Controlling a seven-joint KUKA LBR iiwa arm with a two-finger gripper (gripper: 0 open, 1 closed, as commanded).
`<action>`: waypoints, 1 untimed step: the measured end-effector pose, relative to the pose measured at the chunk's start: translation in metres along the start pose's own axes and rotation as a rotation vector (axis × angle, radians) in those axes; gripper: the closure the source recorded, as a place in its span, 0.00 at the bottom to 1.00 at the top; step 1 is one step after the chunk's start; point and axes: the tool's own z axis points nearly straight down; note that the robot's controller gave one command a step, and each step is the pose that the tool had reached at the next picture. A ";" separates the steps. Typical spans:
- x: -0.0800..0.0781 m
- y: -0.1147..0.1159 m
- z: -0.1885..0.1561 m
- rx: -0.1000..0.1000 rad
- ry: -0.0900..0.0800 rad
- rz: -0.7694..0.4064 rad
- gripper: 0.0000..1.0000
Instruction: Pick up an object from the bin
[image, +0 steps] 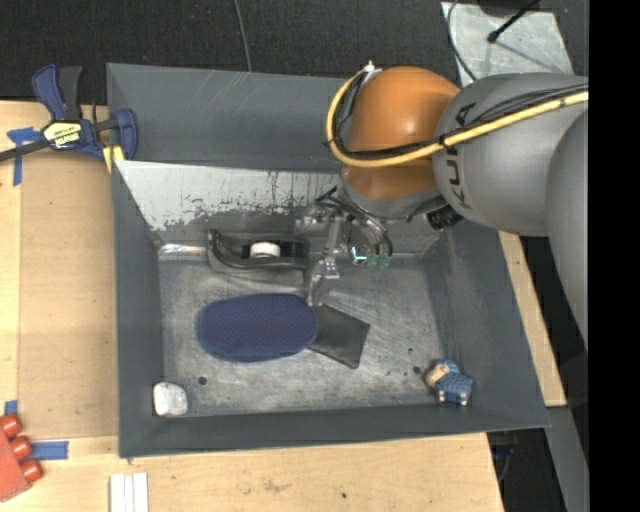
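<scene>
Hand (318, 272) is hovering over the upper right edge of the dark blue oval mesh pad (252, 330), which is lying mid-floor in the grey metal bin (135, 300), touching a black flat square sheet (342, 338). Spread or pressed together: cannot tell.

You have five things in the bin (135, 330): one blue oval pad (255, 328), one dark flat square (340, 337), one black curved tool (250, 252), one whitish lump (170, 399), one blue-and-tan piece (450, 382).
</scene>
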 end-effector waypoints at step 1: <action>0.020 0.009 0.020 -0.004 -0.015 -0.145 0.00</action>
